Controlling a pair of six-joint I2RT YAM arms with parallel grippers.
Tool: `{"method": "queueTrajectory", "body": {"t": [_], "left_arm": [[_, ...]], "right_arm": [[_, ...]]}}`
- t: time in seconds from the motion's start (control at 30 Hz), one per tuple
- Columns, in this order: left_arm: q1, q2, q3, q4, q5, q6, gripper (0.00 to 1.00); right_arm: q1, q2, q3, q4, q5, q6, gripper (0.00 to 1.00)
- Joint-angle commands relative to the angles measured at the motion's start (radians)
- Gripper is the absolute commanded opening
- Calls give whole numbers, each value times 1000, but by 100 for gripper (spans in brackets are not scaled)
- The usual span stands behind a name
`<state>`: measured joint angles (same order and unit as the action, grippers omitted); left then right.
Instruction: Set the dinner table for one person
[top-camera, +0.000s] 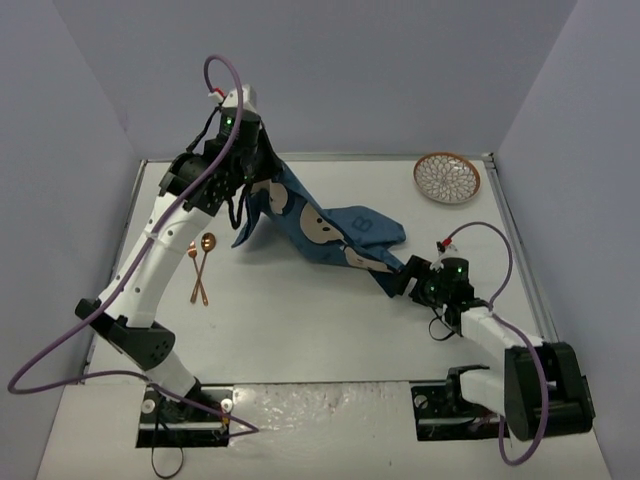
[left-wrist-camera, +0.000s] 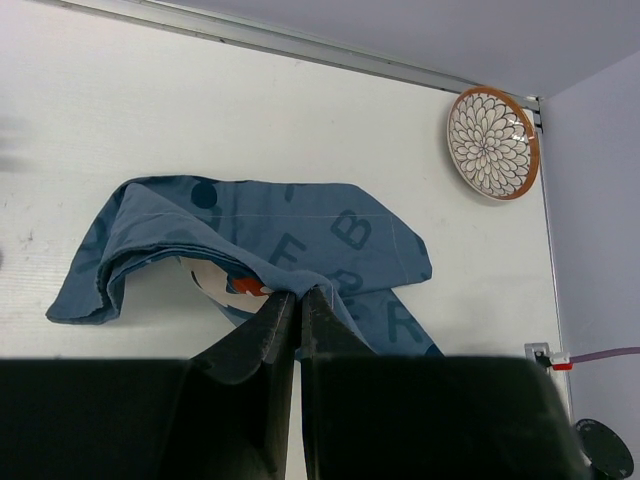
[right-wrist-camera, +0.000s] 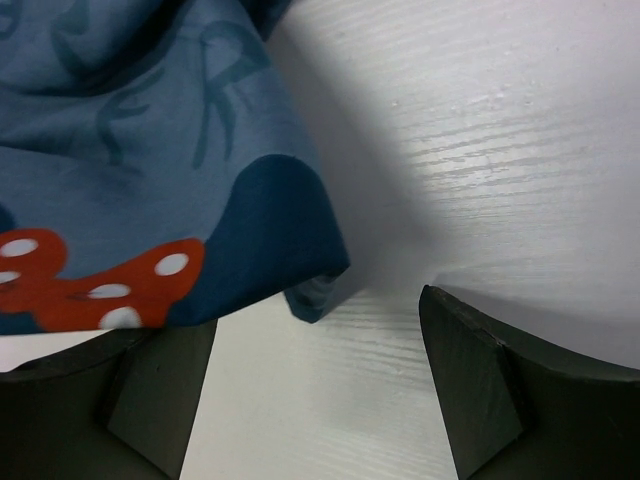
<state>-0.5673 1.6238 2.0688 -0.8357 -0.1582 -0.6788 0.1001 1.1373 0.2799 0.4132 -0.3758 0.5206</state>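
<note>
The dinner table (top-camera: 300, 330) is a large white top. A dark blue cartoon-face cloth mat (top-camera: 330, 235) hangs stretched across it. My left gripper (top-camera: 243, 165) is shut on the mat's upper end and holds it raised; in the left wrist view the fingertips (left-wrist-camera: 297, 300) pinch a fold of the mat (left-wrist-camera: 300, 240). My right gripper (top-camera: 398, 280) is open low over the table, with the mat's lower corner (right-wrist-camera: 310, 290) lying between its fingers (right-wrist-camera: 470, 370), apart from them. A patterned plate (top-camera: 447, 178) sits at the far right, also in the left wrist view (left-wrist-camera: 493, 143). A copper fork and a copper spoon lie at the left.
Purple walls enclose the table on three sides. The metal edge (top-camera: 320, 157) runs along the back. Purple cables loop from both arms, one (top-camera: 485, 235) above the right wrist.
</note>
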Motion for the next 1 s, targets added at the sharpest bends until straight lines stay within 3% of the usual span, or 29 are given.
{"method": "queueTrajectory", "body": {"t": [0.0, 0.47, 0.63, 0.77, 0.97], "left_arm": [[10, -31, 49, 41, 0, 18, 0], [36, -69, 14, 53, 6, 18, 0], [61, -79, 1, 52, 17, 21, 0], [96, -87, -7, 53, 36, 25, 0], [171, -78, 76, 15, 81, 72, 0]], "right_arm": [[14, 65, 52, 124, 42, -16, 76], [49, 144, 91, 162, 48, -27, 46], [50, 121, 106, 134, 84, -49, 23], [50, 55, 188, -3, 145, -106, 0], [50, -92, 453, -335, 377, -201, 0]]}}
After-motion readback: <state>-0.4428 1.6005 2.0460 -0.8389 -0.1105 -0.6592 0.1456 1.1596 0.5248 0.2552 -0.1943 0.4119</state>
